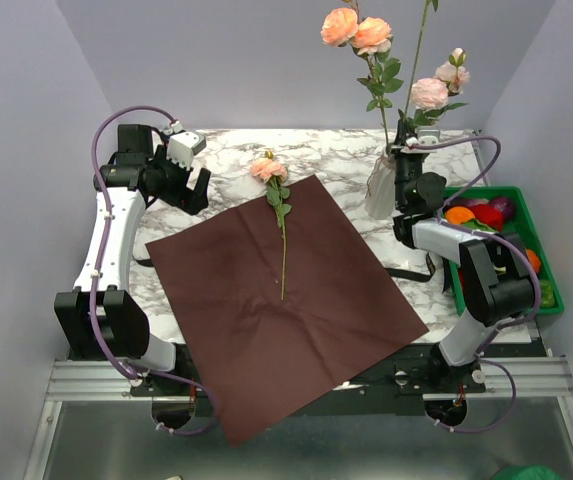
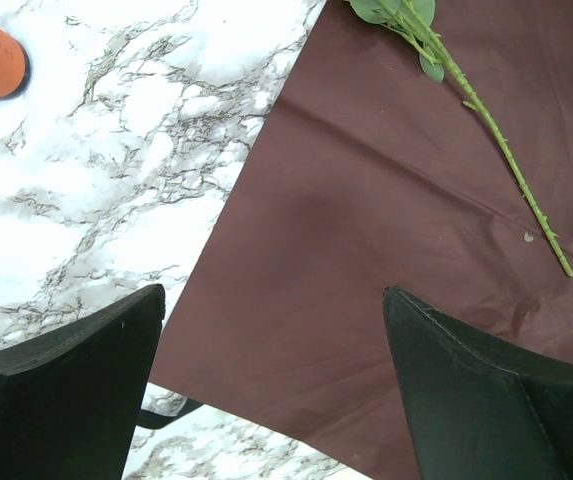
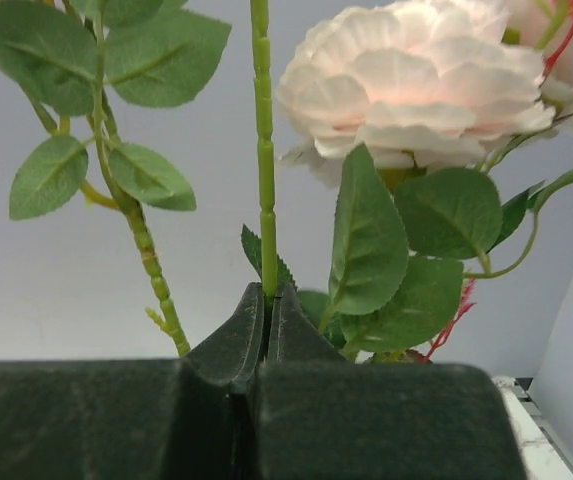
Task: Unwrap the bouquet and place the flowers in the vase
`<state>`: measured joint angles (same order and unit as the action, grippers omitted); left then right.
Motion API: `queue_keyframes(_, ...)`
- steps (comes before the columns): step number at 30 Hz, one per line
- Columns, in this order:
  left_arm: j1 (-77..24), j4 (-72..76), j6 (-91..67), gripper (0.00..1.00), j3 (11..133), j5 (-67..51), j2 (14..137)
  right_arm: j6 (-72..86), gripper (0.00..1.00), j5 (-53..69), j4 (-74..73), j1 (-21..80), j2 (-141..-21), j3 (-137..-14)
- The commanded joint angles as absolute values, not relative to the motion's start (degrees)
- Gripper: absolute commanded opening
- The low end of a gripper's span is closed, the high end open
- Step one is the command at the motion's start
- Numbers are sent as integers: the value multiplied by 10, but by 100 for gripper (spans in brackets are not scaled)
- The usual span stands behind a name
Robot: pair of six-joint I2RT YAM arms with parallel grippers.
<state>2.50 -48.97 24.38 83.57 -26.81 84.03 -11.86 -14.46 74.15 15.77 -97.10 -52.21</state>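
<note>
Where rt hand [image 3: 267,296] pinches stem [image 3: 263,150], vase [image 1: 378,190] half hidden.

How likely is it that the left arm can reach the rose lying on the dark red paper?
Probably yes: the left gripper, jaws open, hangs at the edge of the paper, and the rose lies uncovered on it, nothing between.

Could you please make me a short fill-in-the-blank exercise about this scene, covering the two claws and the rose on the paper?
1. The right claw is ____ on a thin green stem.
2. The left claw stands wide ____ and holds nothing.
3. Exactly ____ rose lies on the dark red paper.

Missing words: shut; open; one
</note>
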Motion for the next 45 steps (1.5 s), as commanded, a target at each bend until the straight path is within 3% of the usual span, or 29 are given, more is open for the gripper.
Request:
queue_keyframes(1, 23, -489, 244, 99, 849, -266, 842, -108, 1, -134, 815, 156, -991, -534)
queue_keyframes(8, 22, -492, 248, 99, 861, -264, 850, -125, 1, -112, 838, 157, -994, -516)
queue_keyframes(10, 21, -492, 250, 99, 862, -263, 850, -154, 23, -98, 866, 161, -991, -498)
queue_keyframes(12, 21, -492, 251, 99, 862, -262, 849, -172, 61, -98, 887, 169, -986, -483)
queue_keyframes(18, 18, -492, 250, 99, 861, -260, 845, -189, 76, -127, 918, 179, -948, -433)
queue_keyframes(27, 4, -490, 240, 99, 865, -258, 842, -214, 78, -159, 919, 189, -854, -378)
queue_keyframes(31, -14, -489, 229, 99, 870, -259, 838, -198, 78, -160, 862, 192, -747, -359)
queue_keyframes(38, -23, -483, 202, 99, 864, -270, 824, -108, 77, -143, 545, 215, -563, -374)
queue_keyframes(42, -23, -487, 186, 99, 860, -266, 818, -96, 79, -131, 308, 282, -530, -461)
queue_keyframes(45, -23, -479, 179, 99, 845, -250, 802, -77, 84, -135, 122, 345, -575, -551)
